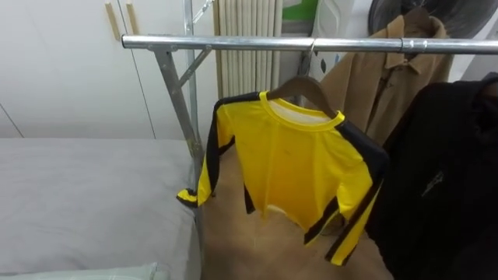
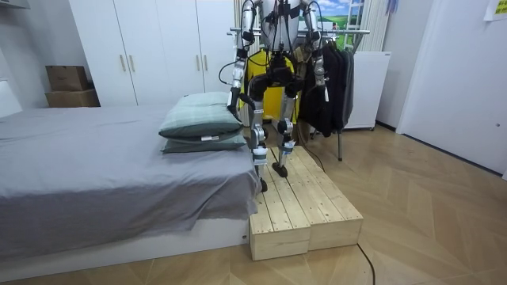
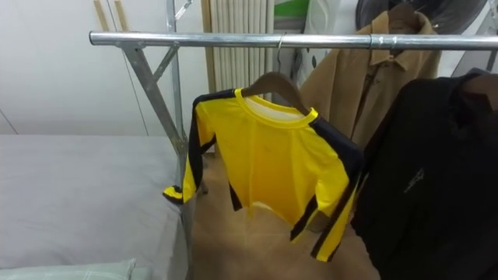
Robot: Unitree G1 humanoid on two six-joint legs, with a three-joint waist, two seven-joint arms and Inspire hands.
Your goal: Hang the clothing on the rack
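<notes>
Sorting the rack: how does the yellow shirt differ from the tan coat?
The yellow shirt has black sleeve stripes; the tan coat is plain. The shirt has a round neck, the coat a folded collar. The shirt shows whole; the coat is partly hidden by a black garment. Both are hung up.

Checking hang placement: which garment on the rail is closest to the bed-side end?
The yellow shirt with black sleeve trim, on the wooden hanger; the tan jacket and the black jacket hang further to the robot's right.
</notes>
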